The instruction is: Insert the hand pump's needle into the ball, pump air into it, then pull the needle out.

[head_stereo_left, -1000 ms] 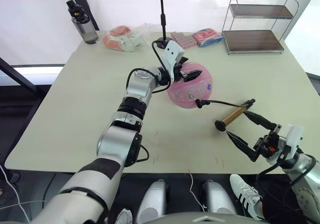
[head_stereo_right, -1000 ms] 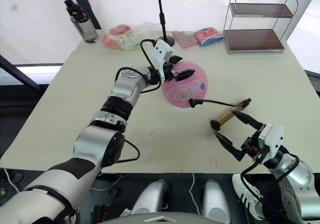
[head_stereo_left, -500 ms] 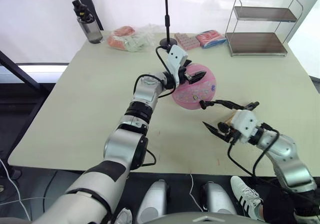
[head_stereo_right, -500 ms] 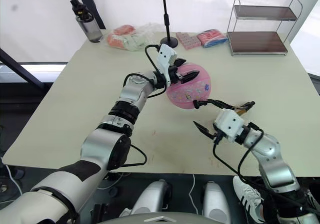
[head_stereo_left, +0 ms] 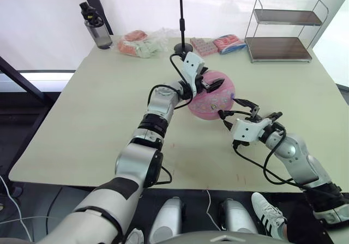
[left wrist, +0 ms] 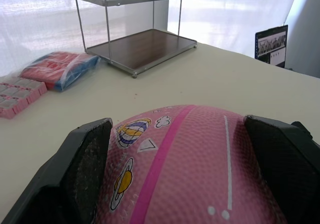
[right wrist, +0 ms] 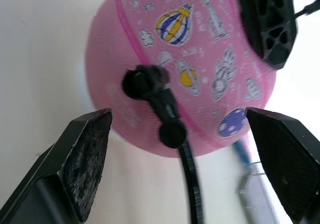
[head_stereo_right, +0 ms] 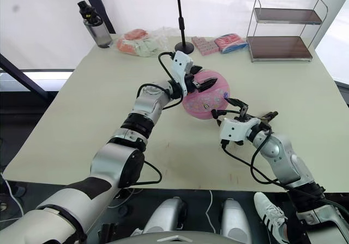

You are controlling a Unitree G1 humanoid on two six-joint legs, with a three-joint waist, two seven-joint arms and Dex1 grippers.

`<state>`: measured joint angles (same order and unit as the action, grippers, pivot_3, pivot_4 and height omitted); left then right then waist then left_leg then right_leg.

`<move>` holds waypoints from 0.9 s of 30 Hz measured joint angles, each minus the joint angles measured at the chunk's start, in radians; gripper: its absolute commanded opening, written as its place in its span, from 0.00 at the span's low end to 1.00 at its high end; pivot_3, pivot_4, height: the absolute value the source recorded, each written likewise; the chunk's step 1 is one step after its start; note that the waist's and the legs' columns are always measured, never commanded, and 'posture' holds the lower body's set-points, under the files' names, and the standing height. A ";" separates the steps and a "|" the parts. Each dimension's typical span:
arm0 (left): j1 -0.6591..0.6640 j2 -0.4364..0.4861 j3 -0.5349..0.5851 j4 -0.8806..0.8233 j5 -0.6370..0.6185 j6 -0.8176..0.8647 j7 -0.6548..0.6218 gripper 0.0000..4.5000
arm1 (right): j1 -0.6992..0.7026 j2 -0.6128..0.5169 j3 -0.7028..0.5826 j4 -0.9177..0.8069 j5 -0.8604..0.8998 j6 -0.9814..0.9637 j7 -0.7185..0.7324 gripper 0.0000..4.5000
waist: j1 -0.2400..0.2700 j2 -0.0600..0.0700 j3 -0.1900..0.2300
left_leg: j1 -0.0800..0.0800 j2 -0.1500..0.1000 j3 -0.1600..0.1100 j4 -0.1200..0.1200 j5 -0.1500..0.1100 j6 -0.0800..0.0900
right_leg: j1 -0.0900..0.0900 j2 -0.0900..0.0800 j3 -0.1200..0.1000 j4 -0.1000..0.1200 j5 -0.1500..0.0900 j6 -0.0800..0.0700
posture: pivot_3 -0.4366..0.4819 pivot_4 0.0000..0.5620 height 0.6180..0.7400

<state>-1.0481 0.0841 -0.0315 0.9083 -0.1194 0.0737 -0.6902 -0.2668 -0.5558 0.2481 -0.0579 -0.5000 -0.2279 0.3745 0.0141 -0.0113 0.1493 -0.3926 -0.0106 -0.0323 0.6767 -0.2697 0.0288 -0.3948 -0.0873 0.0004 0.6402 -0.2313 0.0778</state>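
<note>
The pink ball (head_stereo_left: 214, 95) rests mid-table. My left gripper (head_stereo_left: 211, 83) is shut on the ball (left wrist: 190, 154), one black finger (left wrist: 82, 166) pressed on each side. The needle's black fitting (right wrist: 149, 83) sits against the ball's side facing me; the pin itself is hidden. The thin hose (right wrist: 186, 159) runs back from it. My right gripper (head_stereo_left: 233, 114) stands open with its fingers (right wrist: 82, 154) either side of that fitting and clear of it. The hand pump lies behind my right wrist, with just its black handle end (head_stereo_left: 276, 114) showing.
A wire rack with two wooden shelves (head_stereo_left: 283, 28) stands at the far right. Pink and blue packets (head_stereo_left: 218, 43), a black stand (head_stereo_left: 181, 20), bagged items (head_stereo_left: 139, 42) and a dark bottle (head_stereo_left: 94, 27) line the far edge.
My right arm has swung from the table's near edge up to the ball, so its open fingers now flank the needle fitting. The left gripper and ball have stayed put.
</note>
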 measured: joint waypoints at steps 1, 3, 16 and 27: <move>0.000 -0.001 0.000 0.000 0.000 0.000 0.001 1.00 | -0.003 -0.001 0.006 0.002 -0.013 -0.010 -0.007 0.99 | 0.000 0.000 0.000 | 0.000 0.000 0.000 0.000 0.000 0.000 | 0.000 0.000 0.000 0.000 0.000 0.000 | 0.48 0.27 1.00; 0.000 -0.003 0.000 0.000 0.001 0.000 0.005 1.00 | -0.005 -0.001 0.014 0.009 -0.036 -0.026 -0.019 0.99 | 0.000 0.000 0.000 | 0.000 0.000 0.000 0.000 0.000 0.000 | 0.000 0.000 0.000 0.000 0.000 0.000 | 0.48 0.27 1.00; 0.000 -0.007 0.000 0.001 0.005 -0.002 0.018 1.00 | -0.024 0.015 0.030 0.068 -0.104 -0.062 -0.059 0.36 | 0.000 0.000 0.000 | 0.000 0.000 0.000 0.000 0.000 0.000 | 0.001 0.000 0.000 0.000 0.000 0.000 | 0.48 0.27 1.00; 0.003 -0.008 0.000 0.004 0.012 -0.020 0.034 1.00 | -0.005 0.069 0.020 0.092 -0.051 -0.043 -0.062 0.01 | -0.002 -0.001 0.000 | 0.000 0.000 -0.001 0.000 0.000 0.000 | 0.001 0.000 0.000 0.000 0.000 0.000 | 0.48 0.27 1.00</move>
<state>-1.0450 0.0765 -0.0312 0.9120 -0.1078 0.0541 -0.6564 -0.2719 -0.4864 0.2684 0.0338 -0.5511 -0.2713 0.3129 0.0119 -0.0119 0.1491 -0.3923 -0.0108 -0.0328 0.6767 -0.2699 0.0292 -0.3942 -0.0875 0.0003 0.6401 -0.2313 0.0777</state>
